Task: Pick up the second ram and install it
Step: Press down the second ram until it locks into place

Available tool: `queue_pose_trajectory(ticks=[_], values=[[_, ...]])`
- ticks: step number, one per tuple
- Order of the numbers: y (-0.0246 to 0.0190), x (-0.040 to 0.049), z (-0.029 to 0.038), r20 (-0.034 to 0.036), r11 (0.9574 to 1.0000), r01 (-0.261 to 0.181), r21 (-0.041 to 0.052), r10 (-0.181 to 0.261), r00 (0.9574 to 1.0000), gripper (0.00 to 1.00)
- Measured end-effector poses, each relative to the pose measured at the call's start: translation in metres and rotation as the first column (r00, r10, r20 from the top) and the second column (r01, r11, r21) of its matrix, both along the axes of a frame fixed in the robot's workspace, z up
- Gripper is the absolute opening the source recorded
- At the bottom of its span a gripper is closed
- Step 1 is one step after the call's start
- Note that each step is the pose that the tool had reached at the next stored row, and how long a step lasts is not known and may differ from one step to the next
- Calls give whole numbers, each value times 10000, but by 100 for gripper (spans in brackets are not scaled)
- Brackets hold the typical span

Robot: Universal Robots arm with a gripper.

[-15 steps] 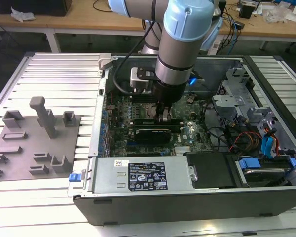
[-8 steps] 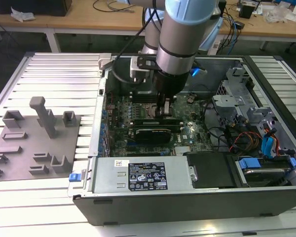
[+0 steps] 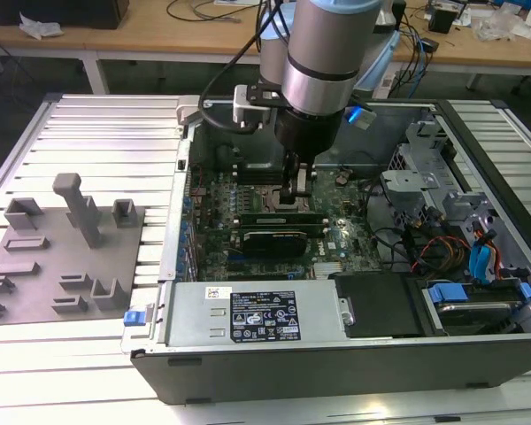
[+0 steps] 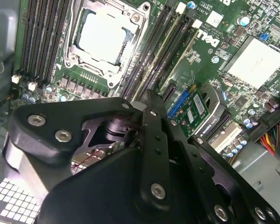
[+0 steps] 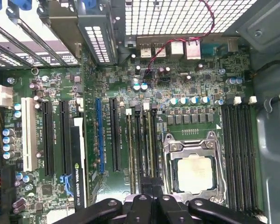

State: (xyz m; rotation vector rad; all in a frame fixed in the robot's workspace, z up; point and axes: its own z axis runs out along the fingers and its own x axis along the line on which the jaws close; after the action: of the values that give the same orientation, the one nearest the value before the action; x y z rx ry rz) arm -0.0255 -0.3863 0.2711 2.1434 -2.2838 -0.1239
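The claw point(image 3: 298, 197) is low over the slots beside the bare processor point(image 5: 192, 173), likely seating the memory stick point(image 5: 147, 145) there; I cannot tell its grip. Farther off, the grey tray point(image 3: 35, 292) sits outside the case.

A pale bench point(image 3: 97, 115) with a ribbed, slatted top carries everything here. The open computer case point(image 3: 354, 354) sits directly on it and takes up most of the surface. Just beside the case, toward the exterior view's left, a flat grey tray point(image 3: 66, 257) lies on the slats, with an upright post and several low blocks standing up from it. A small blue clip point(image 3: 136, 316) lies between the tray's near corner and the case wall, close against the case. More slatted surface shows past the case on the exterior view's right. Beyond the case stands a wooden desk point(image 3: 159, 35) strewn with cables.
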Motion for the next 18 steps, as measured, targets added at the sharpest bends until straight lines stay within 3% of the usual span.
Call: queue_pose_trajectory(ticks=[3,4,5,9,12,13,15,18], values=[[-1,11,-1,-3,10000,0,-4,0,10000,11],[0,70,-14,-16,10000,2,-1,-2,10000,11],[0,197,-52,-73,10000,1,-1,-1,10000,11],[0,385,-130,-119,10000,-1,-1,1,9999,11],[0,533,-228,-154,10000,-1,-1,1,9999,11],[6,541,-257,-157,10000,-67,33,68,9999,11],[11,541,-285,-154,9997,-161,194,164,9997,11],[11,543,-376,-154,9995,-235,212,239,9996,11]])
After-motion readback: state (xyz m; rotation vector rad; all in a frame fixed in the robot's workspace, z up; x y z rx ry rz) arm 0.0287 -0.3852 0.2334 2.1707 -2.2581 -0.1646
